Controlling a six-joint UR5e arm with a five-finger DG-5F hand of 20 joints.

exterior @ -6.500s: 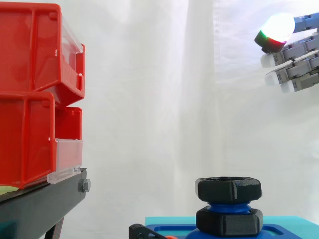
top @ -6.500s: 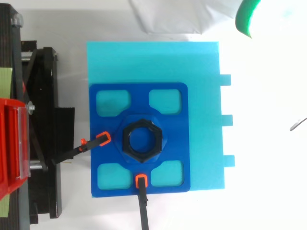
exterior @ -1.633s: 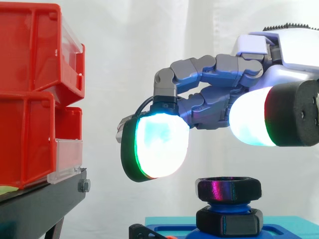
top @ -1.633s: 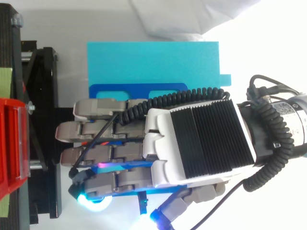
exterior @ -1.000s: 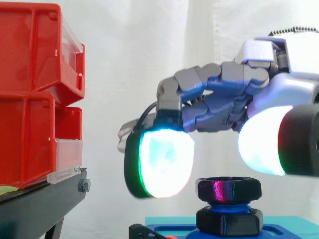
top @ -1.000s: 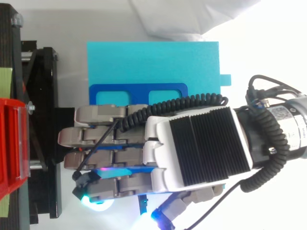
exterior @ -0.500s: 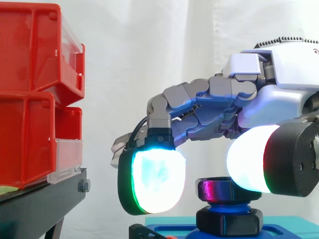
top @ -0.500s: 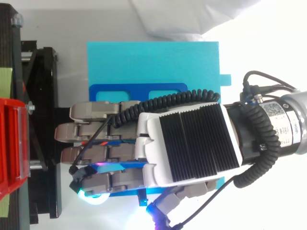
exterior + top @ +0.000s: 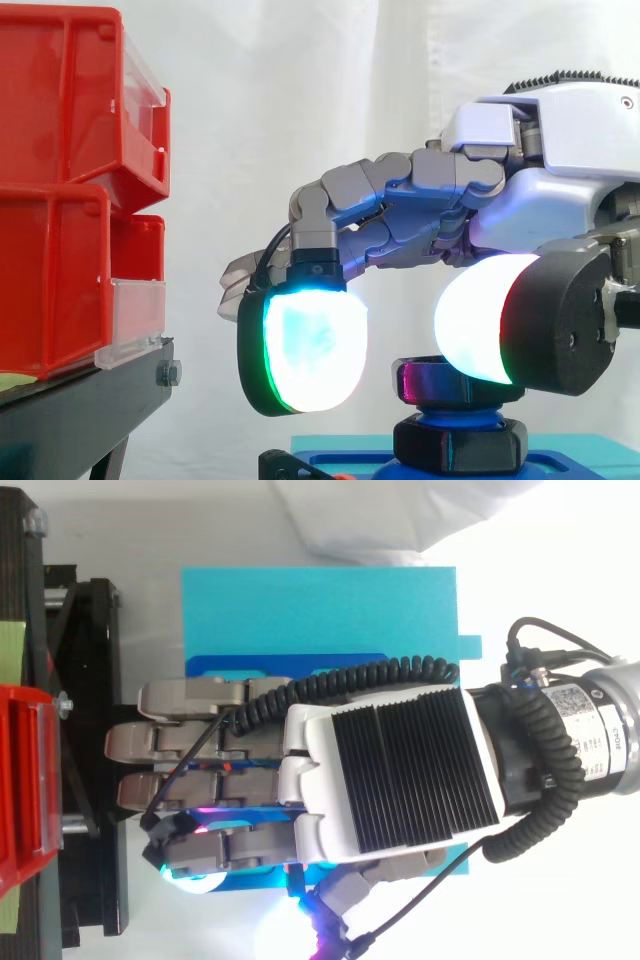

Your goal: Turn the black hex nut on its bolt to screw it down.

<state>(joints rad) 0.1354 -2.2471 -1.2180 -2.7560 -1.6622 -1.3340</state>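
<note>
White glow on my thumb pad (image 9: pixel 480 325), nearest the side camera. It hangs in front of the black hex nut (image 9: pixel 415 382) and covers its right part. From above, the thumb sits out past the near edge of the plate, so I judge it clear of the nut, not pressing it.

My fingers (image 9: pixel 305 345): bent at the tips and spread in a loose cage, gripping nothing that I can see. One cyan-green pad hangs to the left of the nut, with a clear gap in the side view. The others reach across over the nut, palm above it.

Nut: directly under my palm, high on the blue bolt (image 9: pixel 455 410). Thread shows between it and a second black nut (image 9: pixel 460 445) lower down, at the blue plate (image 9: pixel 260 663). The plate lies on a cyan base (image 9: pixel 320 610). A black clamp (image 9: pixel 285 465) sits just below my hanging pad.

Beyond my fingertips: a black stand (image 9: pixel 80 420) carrying red bins (image 9: pixel 60 200). Behind everything, the white curtain (image 9: pixel 300 120).

Step, as I judge it: positioned over the nut, grasp not yet made, no turning begun.

Next move calls for:
- closing thumb and fingers onto opposite flats of the upper nut, not the lower one;
- then twisting about the bolt's axis in the tightening sense.

My pads are thick and the nut is shallow, so grip height matters.
</note>
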